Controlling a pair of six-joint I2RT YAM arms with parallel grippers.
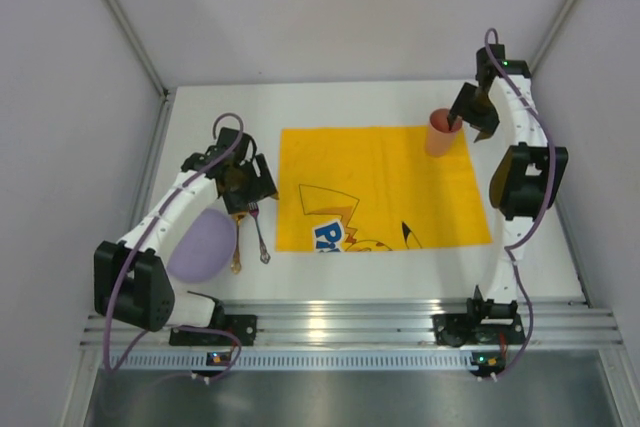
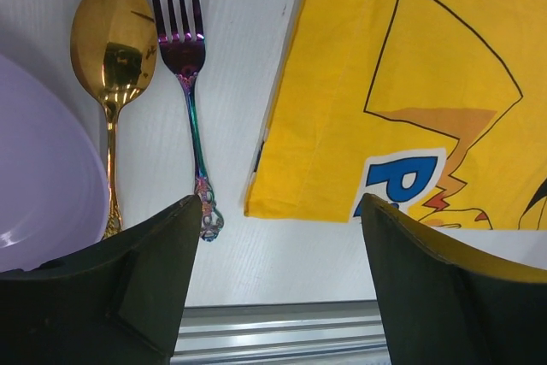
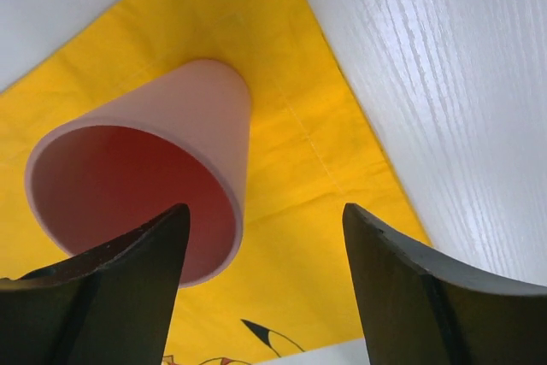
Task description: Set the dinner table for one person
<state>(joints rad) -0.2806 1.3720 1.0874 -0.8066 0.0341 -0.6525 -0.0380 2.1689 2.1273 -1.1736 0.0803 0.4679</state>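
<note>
Well, the white table [image 1: 400, 282] fills most of what I see, silver rails along its near edge where my two arms are bolted. On its middle lies a yellow cloth [image 1: 380, 187] with a cartoon print, flat and square to the rails. Left of the cloth, on bare table, sits a lilac bowl [image 1: 200, 245]. A pink cup [image 3: 154, 160] stands mouth up on the cloth's far right corner; my right pincer [image 3: 265, 220] hangs over it with jaws spread, one finger [image 3: 120, 271] across the rim, and it pinches nothing. A gold spoon [image 2: 111, 40] lies just beside the bowl, and a rainbow fork [image 2: 190, 100] lies next to it on the cloth side, both handles toward me. My left pincer [image 2: 278, 211] hovers spread wide above fork handle and cloth edge, empty.
</note>
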